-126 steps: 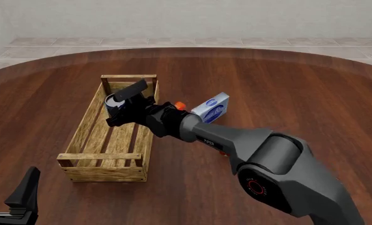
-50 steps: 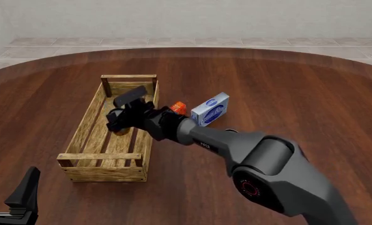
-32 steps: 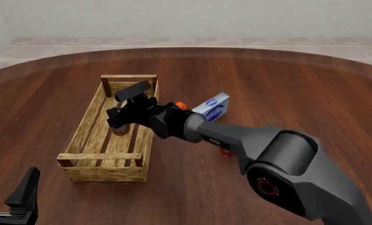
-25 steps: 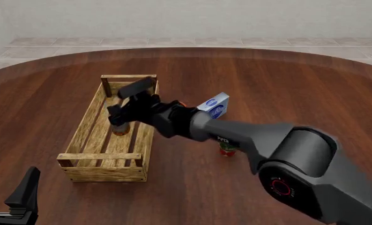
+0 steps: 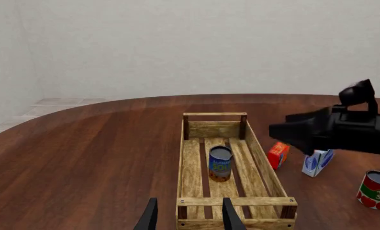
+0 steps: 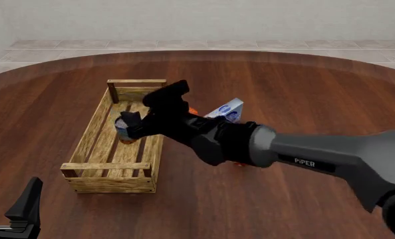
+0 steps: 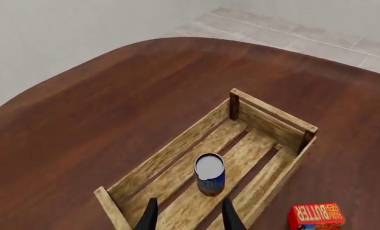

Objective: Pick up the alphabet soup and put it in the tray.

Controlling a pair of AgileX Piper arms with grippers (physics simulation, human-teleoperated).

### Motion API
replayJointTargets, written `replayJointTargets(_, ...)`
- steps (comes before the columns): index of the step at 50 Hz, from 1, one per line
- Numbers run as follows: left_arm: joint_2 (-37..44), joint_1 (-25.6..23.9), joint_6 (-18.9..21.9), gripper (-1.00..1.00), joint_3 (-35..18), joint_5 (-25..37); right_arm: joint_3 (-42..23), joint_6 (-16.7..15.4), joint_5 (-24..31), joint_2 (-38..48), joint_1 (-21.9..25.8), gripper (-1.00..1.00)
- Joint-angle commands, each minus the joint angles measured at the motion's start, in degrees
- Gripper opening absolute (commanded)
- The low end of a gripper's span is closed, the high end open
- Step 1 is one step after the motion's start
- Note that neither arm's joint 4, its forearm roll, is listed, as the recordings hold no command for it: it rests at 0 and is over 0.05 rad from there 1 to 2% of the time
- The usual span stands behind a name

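The alphabet soup (image 5: 220, 163) is a blue can with a yellow and orange lower band. It stands upright on the slats of the tray (image 5: 236, 201), near the middle. From above, its silver top (image 7: 209, 166) shows, with my right gripper (image 7: 188, 216) open over it and nothing between the fingers. In the front view the right gripper (image 6: 144, 110) hovers over the tray (image 6: 106, 166) and partly covers the can (image 6: 122, 133). My left gripper (image 6: 15, 209) stays open near the table's front left corner, well apart from the tray.
A red-and-green can (image 5: 375, 189) stands on the table to the right of the tray. An orange butter box (image 7: 316, 216) and a blue-and-white box (image 6: 227, 110) lie just beyond the tray's right wall. My right arm (image 6: 304, 154) spans the table's right half.
The right gripper let go of the can inside the tray, then rose and drew back toward the near side. The can stays upright on the slats. The left arm has not moved.
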Motion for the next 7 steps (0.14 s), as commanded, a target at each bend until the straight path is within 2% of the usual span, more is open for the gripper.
replayJointTargets(1, 0.0, 0.0, 0.0, 1.0, 0.0, 0.0, 12.8, 0.5, -6.7, -9.4, -0.1, 1.0)
replayJointTargets(2, 0.0, 0.0, 0.0, 1.0, 0.0, 0.0, 14.2, 1.4, -7.3, -10.4, 0.0, 1.0)
replayJointTargets(7, 0.0, 0.0, 0.0, 1.0, 0.0, 0.0, 18.4, 1.6, -9.1, -14.0, 0.2, 1.0)
